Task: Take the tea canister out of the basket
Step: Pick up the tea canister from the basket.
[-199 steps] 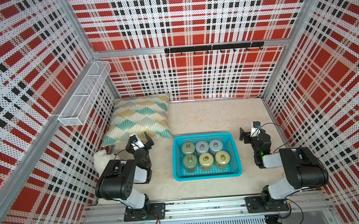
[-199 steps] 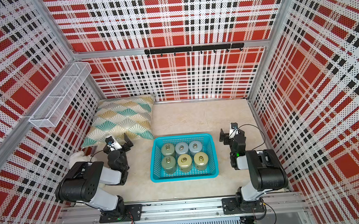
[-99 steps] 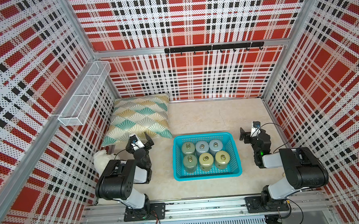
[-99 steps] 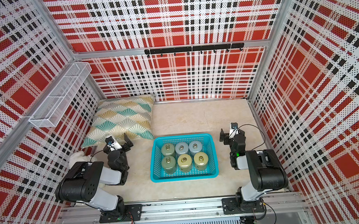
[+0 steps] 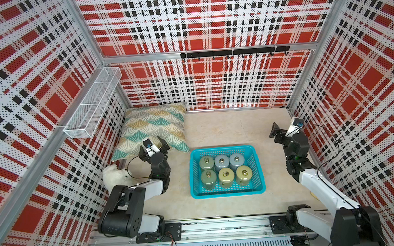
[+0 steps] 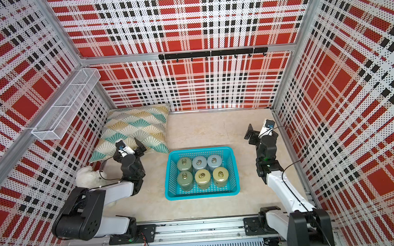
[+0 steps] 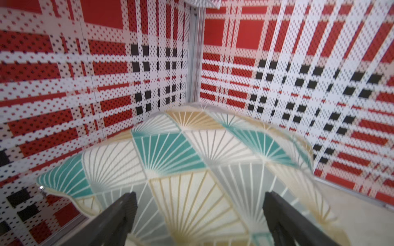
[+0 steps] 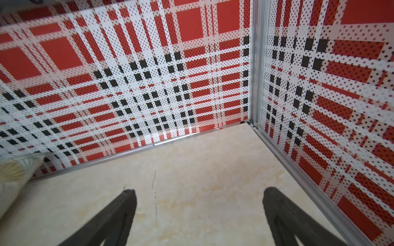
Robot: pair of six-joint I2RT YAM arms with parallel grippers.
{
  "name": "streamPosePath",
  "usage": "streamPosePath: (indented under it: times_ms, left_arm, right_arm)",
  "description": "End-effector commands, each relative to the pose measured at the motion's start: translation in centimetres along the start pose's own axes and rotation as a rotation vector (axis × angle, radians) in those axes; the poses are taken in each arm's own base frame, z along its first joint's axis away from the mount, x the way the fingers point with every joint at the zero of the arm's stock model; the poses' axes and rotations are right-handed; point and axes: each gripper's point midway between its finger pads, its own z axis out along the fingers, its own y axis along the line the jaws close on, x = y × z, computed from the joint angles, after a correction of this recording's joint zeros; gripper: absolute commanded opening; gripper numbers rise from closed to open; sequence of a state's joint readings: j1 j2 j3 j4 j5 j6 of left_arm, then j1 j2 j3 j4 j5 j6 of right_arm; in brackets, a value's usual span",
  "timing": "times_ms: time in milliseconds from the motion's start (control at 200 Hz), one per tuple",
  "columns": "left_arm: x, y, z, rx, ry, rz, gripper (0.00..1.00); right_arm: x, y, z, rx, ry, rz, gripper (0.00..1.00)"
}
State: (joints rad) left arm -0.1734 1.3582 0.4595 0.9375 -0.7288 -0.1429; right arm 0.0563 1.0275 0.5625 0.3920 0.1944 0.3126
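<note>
Tea canisters (image 5: 222, 171), six in all, are being kept inside the basket (image 5: 226, 195) near the desk's (image 8: 191, 170) front edge; none is being lifted yet. At the left edge, the left gripper (image 7: 198, 197) is being held wide open over the cushion (image 7: 181, 153). At the right edge, the right gripper (image 8: 199, 192) is being held wide open above bare desk.

Red plaid perforated walls (image 5: 208, 22), beige floor (image 5: 226, 126), white wire rack (image 5: 91, 104), patterned cushion (image 5: 154, 126)
</note>
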Motion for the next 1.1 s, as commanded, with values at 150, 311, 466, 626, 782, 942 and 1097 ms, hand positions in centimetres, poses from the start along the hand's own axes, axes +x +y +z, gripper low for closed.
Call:
streamPosePath:
  times_ms: [150, 311, 466, 626, 782, 942, 1097]
  left_arm:
    - [0.1, 0.7, 1.1, 0.012, 0.340, -0.458, 0.99]
    - [-0.4, -3.2, -1.7, 0.257, 0.378, -0.571, 0.88]
    - [-0.9, -8.3, -5.5, 0.320, 0.409, -0.413, 0.92]
    - [0.0, -13.0, -9.8, 0.452, 0.473, -0.325, 0.94]
    - [2.2, -16.3, -12.7, 0.529, 0.569, -0.187, 0.94]
    - [3.8, -17.7, -14.4, 0.545, 0.664, -0.069, 0.95]
    - [4.5, -18.1, -15.4, 0.581, 0.716, -0.004, 0.99]
  right_arm:
    - [-0.4, 2.2, -0.8, -0.079, 0.167, 0.306, 1.00]
    - [0.3, 4.7, -1.1, -0.200, 0.238, 0.314, 1.00]
    - [1.5, 7.4, -2.4, -0.280, 0.296, 0.281, 1.00]
    - [2.7, 10.7, -4.3, -0.377, 0.354, 0.249, 1.00]
    - [4.4, 14.9, -6.4, -0.491, 0.450, 0.168, 1.00]
    - [5.4, 18.0, -8.1, -0.624, 0.506, 0.112, 1.00]
    - [6.4, 20.0, -9.8, -0.730, 0.555, 0.104, 1.00]
